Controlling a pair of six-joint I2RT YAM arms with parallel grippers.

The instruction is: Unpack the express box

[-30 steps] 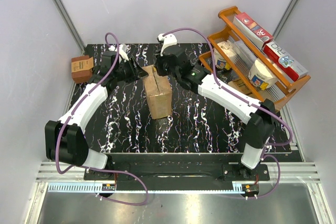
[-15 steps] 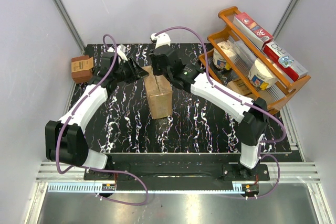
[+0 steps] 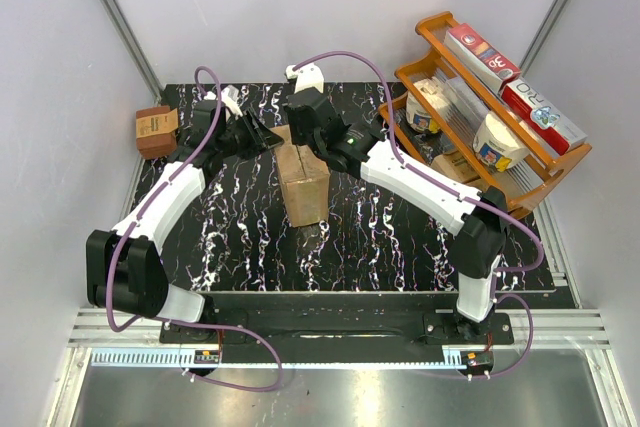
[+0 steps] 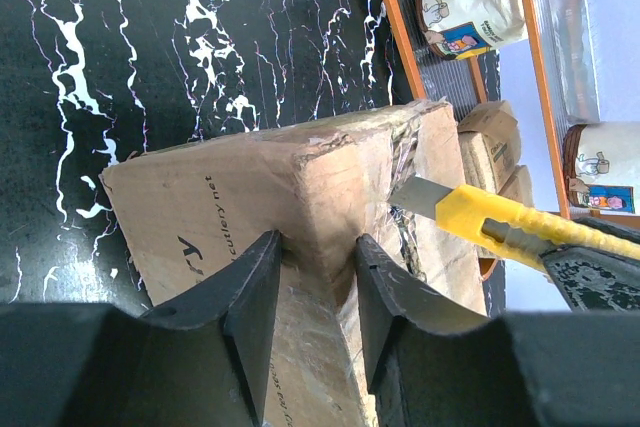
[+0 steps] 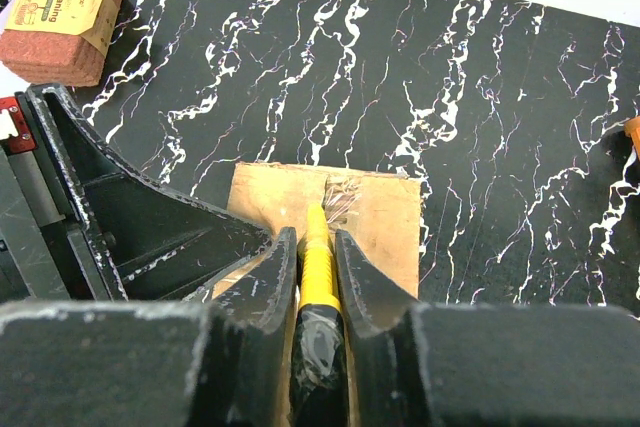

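My right gripper (image 5: 315, 239) is nearly closed, its jaws clamped on the yellow utility knife (image 5: 317, 277). The knife's blade (image 4: 425, 197) has its tip at the torn tape on top of the express box (image 3: 303, 182). My left gripper (image 4: 318, 249) is partly open around the box's upper corner, with a finger pressed to the cardboard on each side of the edge, so it braces the carton. The box stands upright near the middle of the black marbled table (image 3: 380, 237), between my two wrists. To cut well, I judge the blade should go in shallow, through the tape only, and run straight along the seam, clear of my left fingers (image 4: 255, 277). The left pinch needs to be firm, since a tall carton could tip or skid under the pull, and a deep cut could nick whatever is inside
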